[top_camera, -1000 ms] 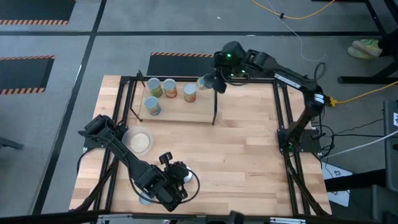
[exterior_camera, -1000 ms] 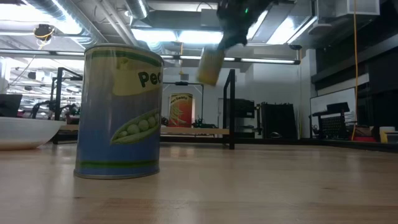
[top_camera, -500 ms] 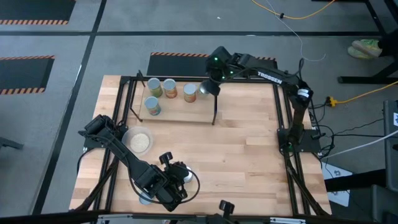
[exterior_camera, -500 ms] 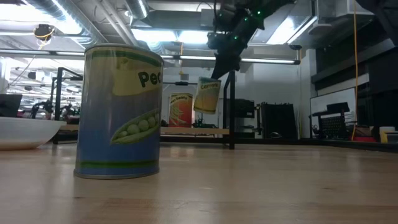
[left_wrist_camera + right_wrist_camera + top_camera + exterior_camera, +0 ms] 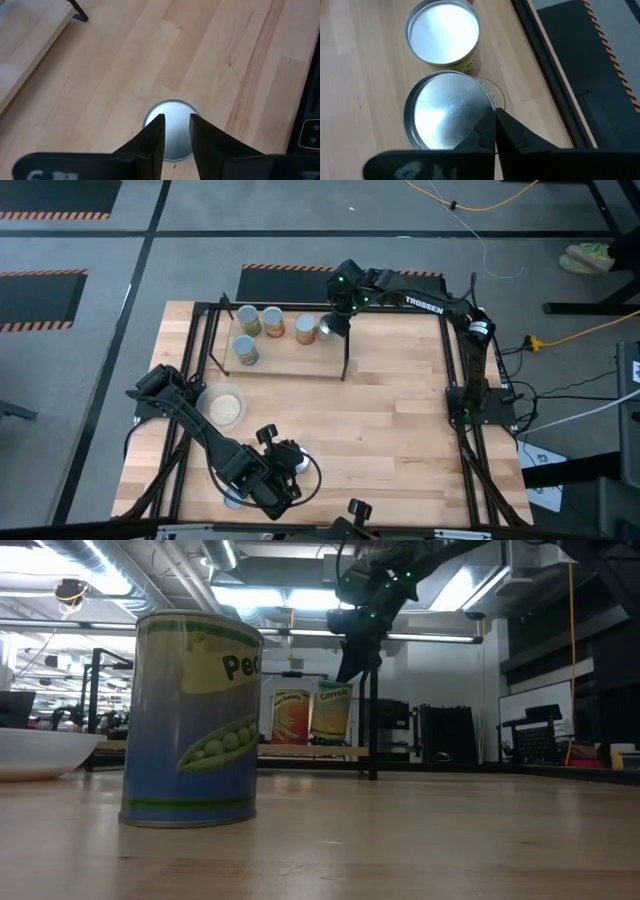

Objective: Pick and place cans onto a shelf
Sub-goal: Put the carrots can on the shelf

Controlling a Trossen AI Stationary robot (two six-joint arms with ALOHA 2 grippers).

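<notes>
The shelf [image 5: 285,358] stands at the table's far left and bears several cans [image 5: 271,322]. My right gripper [image 5: 336,323] is over its far right end, shut on a carrot-labelled can [image 5: 333,712] beside an orange-labelled one [image 5: 290,715]. The held can's base is level with its neighbour's at the shelf board. Near the table's front left edge, my left gripper [image 5: 176,130] hovers with its fingers a little apart above a pea-labelled can [image 5: 190,720], whose silver top [image 5: 172,145] shows below them. That can stands on the tabletop. My right gripper pinches the can's top rim [image 5: 487,100] between its two shut fingers, at one spot on the edge. The fingers slant down from the table's far right side. The can is upright; whether its base rests on the shelf board, I cannot tell.
A shallow pale dish [image 5: 221,406] sits on the table left of centre. The shelf's black posts [image 5: 372,715] rise close beside the held can. Bare tabletop [image 5: 400,410] lies to the right of the shelf. A black frame runs along the table's edges.
My right gripper has come down and a little toward the table's left with the can. The can hung tilted high above the shelf and now stands upright at board level beside the orange-labelled can.
</notes>
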